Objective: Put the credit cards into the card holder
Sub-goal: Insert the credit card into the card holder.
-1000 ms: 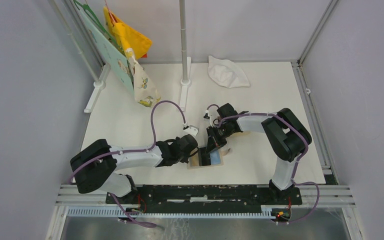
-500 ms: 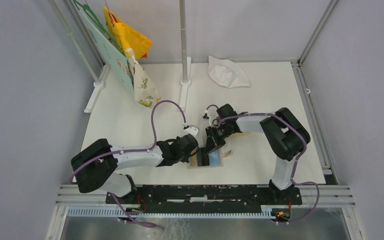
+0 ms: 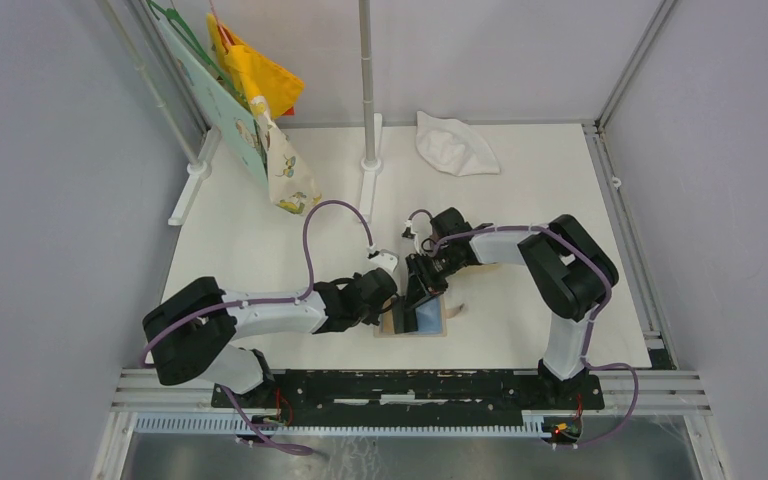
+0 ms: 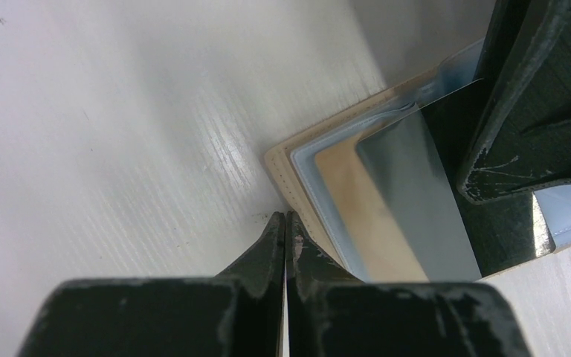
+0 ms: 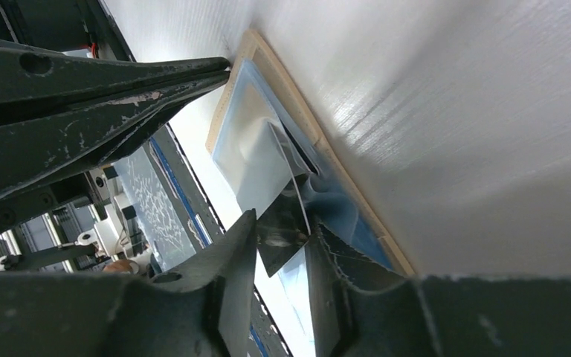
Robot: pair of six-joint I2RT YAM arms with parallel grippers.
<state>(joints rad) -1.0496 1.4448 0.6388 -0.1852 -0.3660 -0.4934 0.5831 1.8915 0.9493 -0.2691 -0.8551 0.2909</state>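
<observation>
Card holder point(image 3: 428, 322): a beige folding wallet with a stitched edge, lying open and flat on the white table point(image 3: 260, 250) near the front edge, between the two arms, and showing a smooth light blue pocketed lining. Left gripper point(image 3: 392, 305): two dark, scuffed tapered fingers point(image 4: 271, 249) pressing together with only a hairline slit between them, their tips touching the wallet's near corner point(image 4: 276, 165); whether they are pinching the edge or only pressing on it is not showing. Right gripper point(image 3: 422, 290): hanging tilted over the wallet, its worn black fingers point(image 5: 238, 282) opening around a dark card point(image 5: 282, 230) between them. Dark card: thin, glossy, rectangular plastic, reading grey and mirror-like in the left wrist view point(image 4: 416, 201), its leading end lying in the blue lining at a pocket mouth; how far in it is sitting is hard to make out. Orange card point(image 4: 357, 216): flat, matte, round-cornered, sitting in the lining just beside the dark card, partly overlapped by it and cut off at the bottom by the left fingers. The wallet's far half is mostly hiding behind the right fingers point(image 4: 543, 82). In the overhead view both cards are too small to tell apart. Also present: a crumpled white cloth point(image 3: 455, 145) lying at the back of the table, well apart, and a yellow cloth point(image 3: 265, 75) hanging at the back left.
</observation>
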